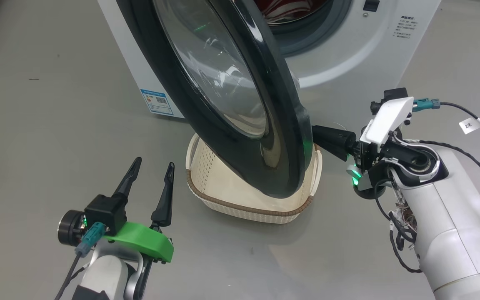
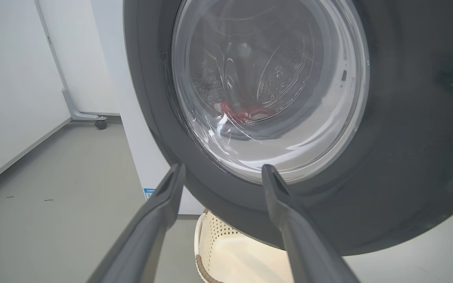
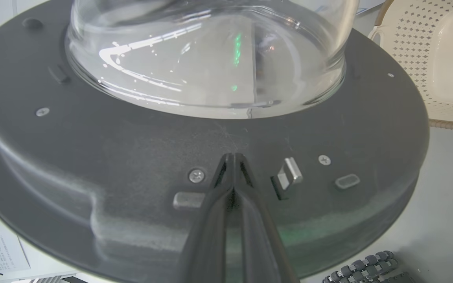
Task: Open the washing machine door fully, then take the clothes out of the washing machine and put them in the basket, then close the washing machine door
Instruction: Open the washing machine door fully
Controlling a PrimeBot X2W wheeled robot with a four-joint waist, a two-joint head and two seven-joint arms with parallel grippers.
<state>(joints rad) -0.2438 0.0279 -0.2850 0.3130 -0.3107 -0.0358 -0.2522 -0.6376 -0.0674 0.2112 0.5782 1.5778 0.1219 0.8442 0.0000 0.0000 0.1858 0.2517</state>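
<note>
One left gripper (image 1: 154,162), left of the washing machine door (image 1: 219,75), has its two fingers spread and holds nothing. One door: glossy black rim, bulging clear glass, standing ajar above one cream perforated basket (image 1: 240,208). Behind the door, red-and-white clothes (image 1: 283,10) lie in one white washing machine (image 1: 348,54). One right gripper (image 1: 319,135), right of the door, has its fingers pressed together, tips at the door's inner face.

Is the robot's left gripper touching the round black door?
Apart. The head view shows bare floor between the left gripper, jaws open, and the washing machine door.
</note>
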